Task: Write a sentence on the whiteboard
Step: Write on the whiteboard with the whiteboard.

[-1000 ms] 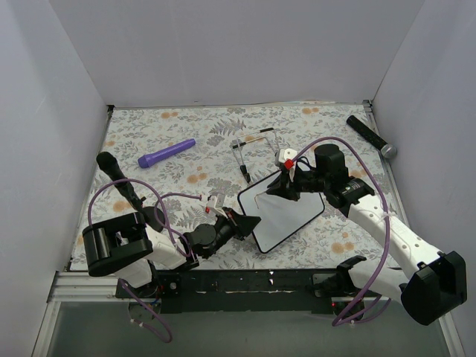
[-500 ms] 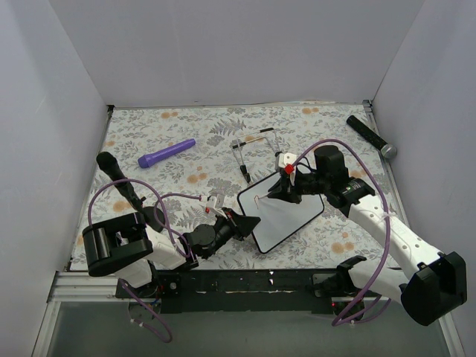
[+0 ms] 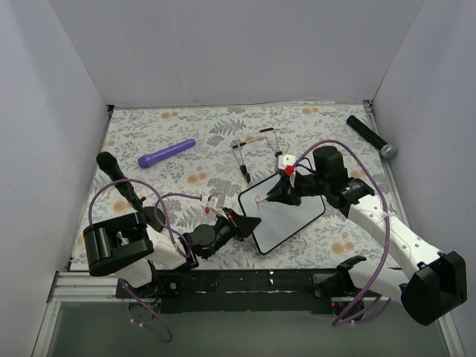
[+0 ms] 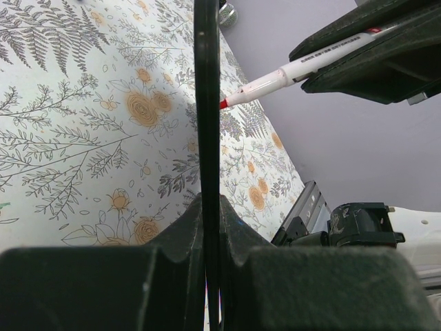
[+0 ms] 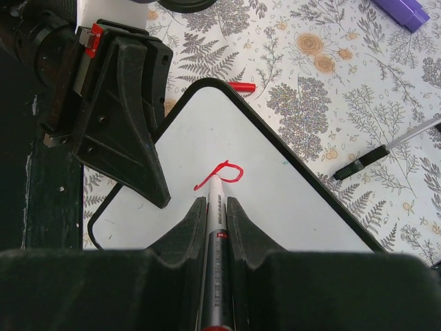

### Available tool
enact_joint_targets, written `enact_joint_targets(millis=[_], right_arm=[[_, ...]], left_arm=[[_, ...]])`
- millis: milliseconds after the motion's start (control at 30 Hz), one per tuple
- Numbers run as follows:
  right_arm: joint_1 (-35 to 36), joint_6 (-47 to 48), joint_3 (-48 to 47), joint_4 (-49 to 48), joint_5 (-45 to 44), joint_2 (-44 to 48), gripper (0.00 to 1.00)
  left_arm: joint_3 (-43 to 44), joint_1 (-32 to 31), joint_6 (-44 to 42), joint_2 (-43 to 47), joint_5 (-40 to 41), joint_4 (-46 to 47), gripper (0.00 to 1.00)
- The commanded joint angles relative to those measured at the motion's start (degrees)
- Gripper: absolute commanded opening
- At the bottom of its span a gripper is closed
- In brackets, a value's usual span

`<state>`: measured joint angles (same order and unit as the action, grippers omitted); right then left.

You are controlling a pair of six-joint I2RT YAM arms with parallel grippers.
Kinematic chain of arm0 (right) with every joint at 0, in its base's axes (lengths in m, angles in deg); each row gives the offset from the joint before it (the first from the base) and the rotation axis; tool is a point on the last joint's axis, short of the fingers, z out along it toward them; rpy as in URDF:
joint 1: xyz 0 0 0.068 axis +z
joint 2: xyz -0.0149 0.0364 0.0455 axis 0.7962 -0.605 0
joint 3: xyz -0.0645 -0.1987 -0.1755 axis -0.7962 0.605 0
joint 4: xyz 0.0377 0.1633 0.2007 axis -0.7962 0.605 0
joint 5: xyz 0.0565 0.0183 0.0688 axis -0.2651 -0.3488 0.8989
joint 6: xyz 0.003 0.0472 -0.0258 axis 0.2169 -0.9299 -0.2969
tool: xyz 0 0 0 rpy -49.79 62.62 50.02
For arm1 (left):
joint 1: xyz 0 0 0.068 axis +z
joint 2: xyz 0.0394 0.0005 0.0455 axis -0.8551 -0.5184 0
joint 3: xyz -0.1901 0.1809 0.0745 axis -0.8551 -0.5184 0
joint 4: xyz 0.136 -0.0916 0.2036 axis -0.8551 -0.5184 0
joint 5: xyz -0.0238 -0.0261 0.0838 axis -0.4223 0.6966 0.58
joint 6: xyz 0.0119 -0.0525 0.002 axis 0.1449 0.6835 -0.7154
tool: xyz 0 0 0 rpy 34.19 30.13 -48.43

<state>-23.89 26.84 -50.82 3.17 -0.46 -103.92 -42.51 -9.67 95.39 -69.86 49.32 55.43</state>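
The whiteboard (image 3: 286, 216) lies tilted on the floral cloth, and its white face fills the right wrist view (image 5: 289, 207). My left gripper (image 3: 249, 222) is shut on its left edge, seen as a black rim (image 4: 207, 103) between the jaws. My right gripper (image 3: 279, 195) is shut on a slim marker (image 5: 215, 241) whose tip touches the board. The sentence (image 5: 227, 172) is one red looped stroke, like the top of an "R". The marker also shows in the left wrist view (image 4: 296, 69).
A red cap (image 5: 241, 87) lies on the cloth by the board's far corner. The black wire stand (image 3: 253, 149) lies behind the board. A purple cylinder (image 3: 166, 153) lies at back left, a black cylinder (image 3: 370, 135) at back right, and another black cylinder (image 3: 117, 177) at left.
The right gripper has shifted slightly toward the front with the marker. A red looped stroke has appeared on the board. The left gripper has not moved.
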Motion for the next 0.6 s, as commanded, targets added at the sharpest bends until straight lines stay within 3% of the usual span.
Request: enact_joint_targets(millis=[0, 567], right_arm=[[0.2, -0.5, 0.2, -1.9, -1.4, 0.3, 0.01], [0.0, 5.3, 1.3, 4.9, -4.5, -0.5, 0.01]], left_arm=[[-0.1, -0.4, -0.6, 0.4, 0.3, 7.2, 0.00], [-1.6, -0.4, -1.0, 2.8, 2.4, 6.6, 0.00]])
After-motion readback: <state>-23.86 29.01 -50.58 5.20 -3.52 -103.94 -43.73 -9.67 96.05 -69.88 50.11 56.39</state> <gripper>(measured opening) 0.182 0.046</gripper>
